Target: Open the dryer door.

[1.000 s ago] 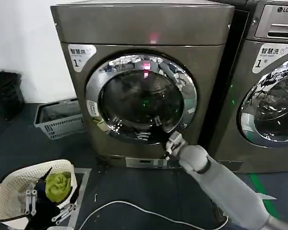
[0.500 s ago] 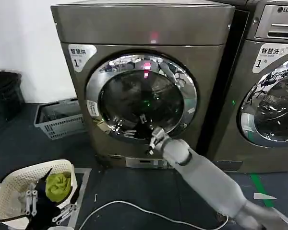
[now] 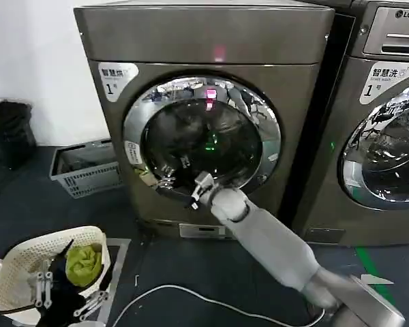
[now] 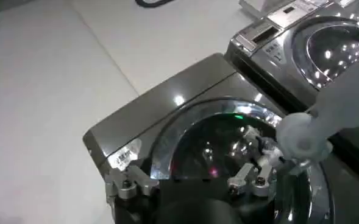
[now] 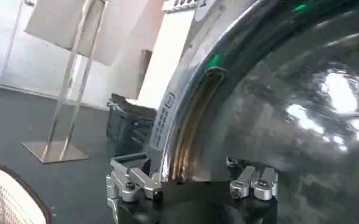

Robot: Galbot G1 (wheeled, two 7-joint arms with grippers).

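On the bronze-grey machine [image 3: 204, 41], the dryer door [image 3: 202, 139] rim lies ahead of the open right gripper [image 3: 169, 182] fingers [image 5: 130, 182].

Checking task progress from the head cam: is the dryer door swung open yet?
No. The dryer door sits flush in the machine front, its chrome rim fully seated, with the right claw at its lower edge.

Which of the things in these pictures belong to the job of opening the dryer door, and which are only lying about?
Belong to the job:
- dryer door, shut
- right hand, at the door's lower rim
- left hand, held high above the dryer

Only lying about:
- second machine beside the dryer
- grey crate on the floor
- white basket with a green cloth
- white cable
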